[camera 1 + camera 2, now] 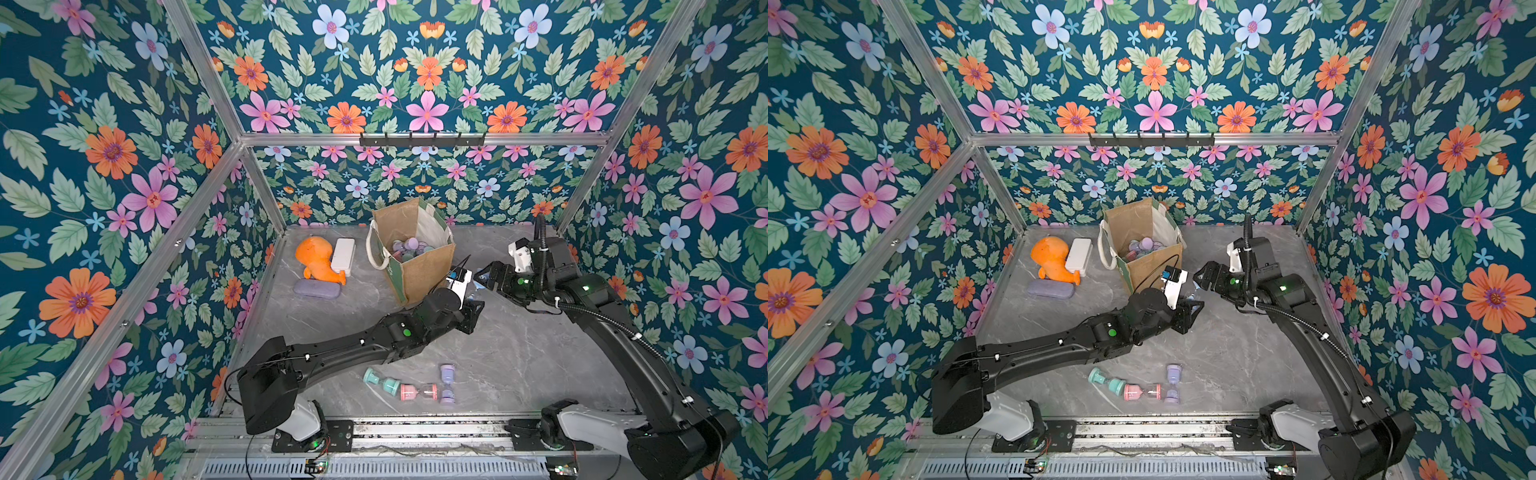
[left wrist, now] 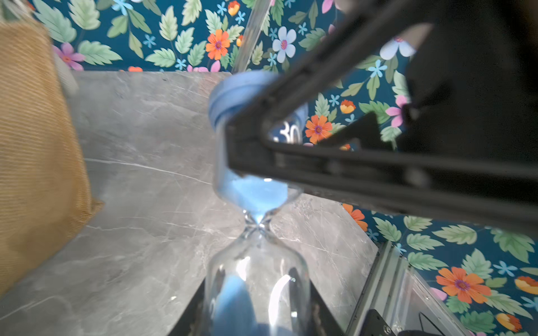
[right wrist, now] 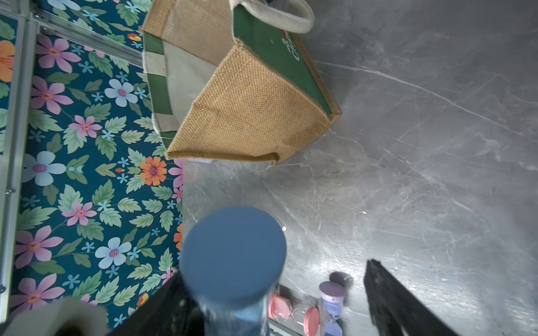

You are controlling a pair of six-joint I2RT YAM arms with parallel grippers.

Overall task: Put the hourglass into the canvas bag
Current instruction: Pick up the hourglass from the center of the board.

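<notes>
Nearest me, close to the bench's front edge, three spare hourglasses sit together in a row: a teal one (image 1: 380,381), a pink one (image 1: 419,392) and a purple one (image 1: 446,384). None of my fingers is near them.

At mid-bench my left gripper (image 1: 473,309) is clamped tight on one bulb of the blue hourglass (image 2: 256,192), which hangs clear of the bench. Its long axis runs straight out in line with my left fingers, toward my right gripper (image 1: 484,277) at its capped far end. My right jaws stand wide there. In the right wrist view one finger is well apart from the blue cap and the other just beside it, so I judge they grip nothing.

The canvas bag (image 1: 419,270) stands beyond the hourglass and to my left, toward the middle of the back edge. Its mouth faces up and hourglasses already lie inside. Its near right corner is just beside my left wrist, so my left arm is the nearer. I think the rim sits higher than the hourglass, so the move calls for a rise, then a swing left. The bench right of the bag is bare, which gives my right arm room to back away.

Toward the back left corner lie an orange toy (image 1: 320,259), a white box (image 1: 344,253) and a purple case (image 1: 316,288), well apart from all this.
</notes>
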